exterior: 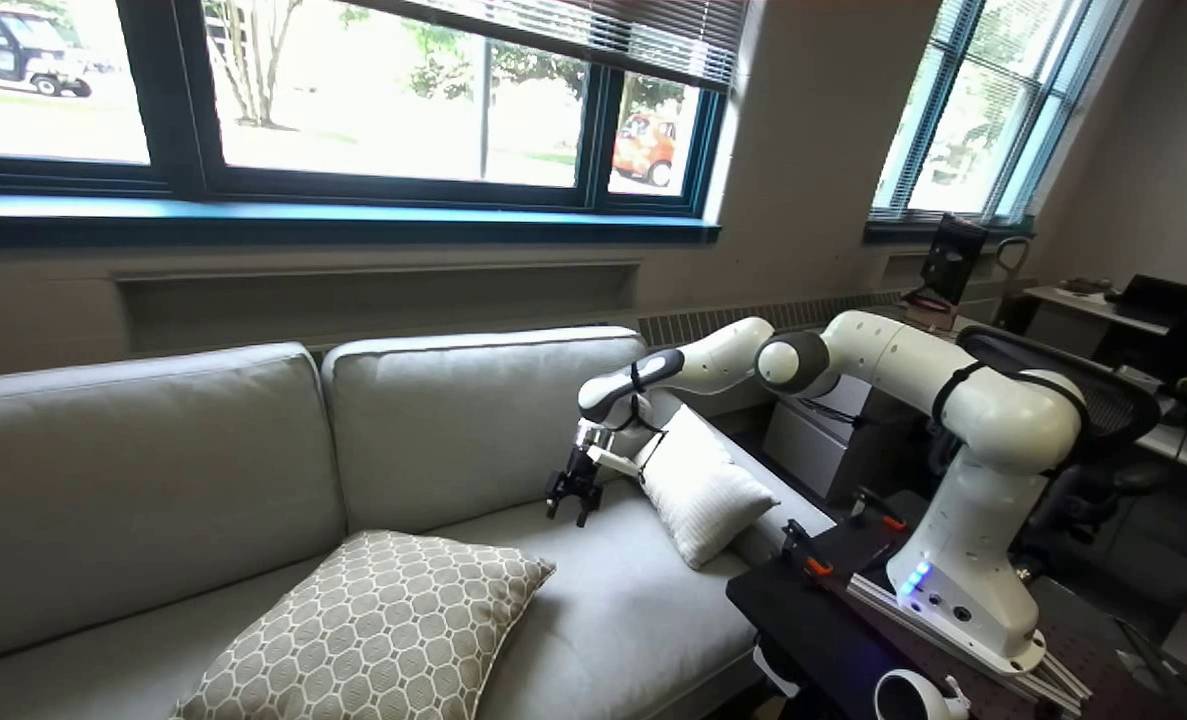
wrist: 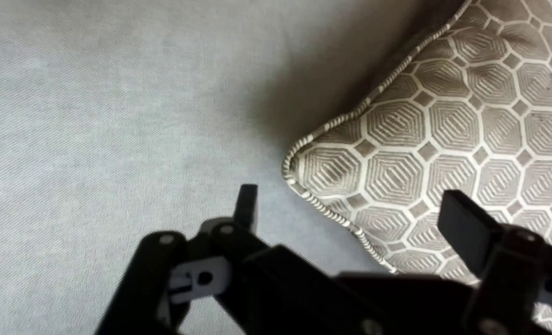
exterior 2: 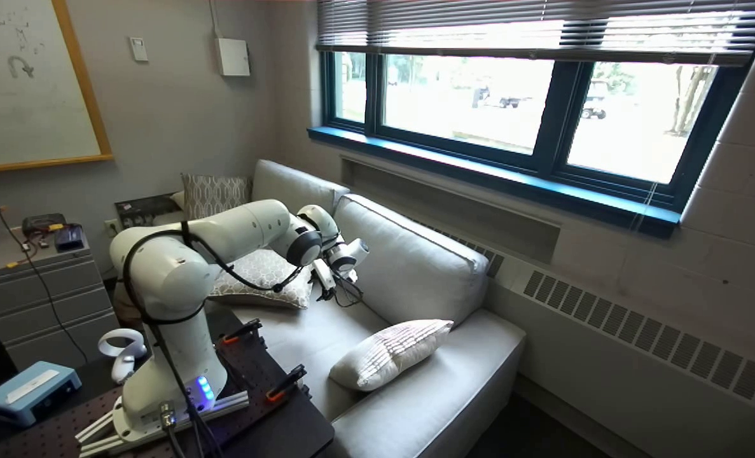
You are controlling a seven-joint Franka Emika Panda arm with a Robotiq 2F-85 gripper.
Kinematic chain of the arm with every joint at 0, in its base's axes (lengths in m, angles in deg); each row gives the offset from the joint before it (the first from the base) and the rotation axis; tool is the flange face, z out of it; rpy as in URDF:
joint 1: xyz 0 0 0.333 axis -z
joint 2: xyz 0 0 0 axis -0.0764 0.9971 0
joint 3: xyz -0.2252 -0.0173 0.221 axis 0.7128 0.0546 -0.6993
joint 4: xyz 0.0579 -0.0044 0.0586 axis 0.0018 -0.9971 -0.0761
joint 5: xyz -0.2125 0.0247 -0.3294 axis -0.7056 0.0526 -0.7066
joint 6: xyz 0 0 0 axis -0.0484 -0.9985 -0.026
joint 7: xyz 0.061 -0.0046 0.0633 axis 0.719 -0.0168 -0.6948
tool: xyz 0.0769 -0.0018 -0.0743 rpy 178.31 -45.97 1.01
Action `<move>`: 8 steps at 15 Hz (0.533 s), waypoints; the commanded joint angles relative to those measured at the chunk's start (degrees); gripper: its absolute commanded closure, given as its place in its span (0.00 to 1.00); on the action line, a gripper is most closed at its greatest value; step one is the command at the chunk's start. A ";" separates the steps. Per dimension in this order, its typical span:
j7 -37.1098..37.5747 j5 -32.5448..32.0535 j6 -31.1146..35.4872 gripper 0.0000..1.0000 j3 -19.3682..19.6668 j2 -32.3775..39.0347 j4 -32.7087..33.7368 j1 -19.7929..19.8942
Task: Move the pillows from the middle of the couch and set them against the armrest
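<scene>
Likely soft, light and squashy, so pinch the octagon-lattice throw pillow (exterior: 378, 635) by its piped corner facing the armrest (exterior 2: 441, 391); fingers (wrist: 466, 232) are spread wide, gripping nothing.

Couch (exterior: 473, 430), window (exterior 2: 466, 108) in both exterior views, 2 angles, set back; wrist view close, downward.

In an exterior view: beige with white octagon-and-diamond lattice on the large pillow (exterior: 373, 640), seven o'clock; faintly ribbed white on the small pillow (exterior: 698, 490), five o'clock; pale grey on the couch (exterior: 383, 490), eight o'clock; black on the gripper (exterior: 567, 515), six o'clock. In an exterior view: grey with pale waved lattice on a far pillow (exterior 2: 215, 193), nine o'clock. In the wrist view: banded cream and brown on the large pillow's piping (wrist: 336, 122), two o'clock.
</scene>
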 commanded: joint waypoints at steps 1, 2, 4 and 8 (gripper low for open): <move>-1.59 3.93 11.16 0.00 0.21 0.01 -6.97 -0.75; -1.93 4.68 15.58 0.00 0.14 0.05 -9.29 -0.76; -4.05 8.84 22.69 0.00 0.48 0.12 -13.29 -0.92; -12.59 18.79 33.03 0.00 -2.81 0.21 -19.96 0.88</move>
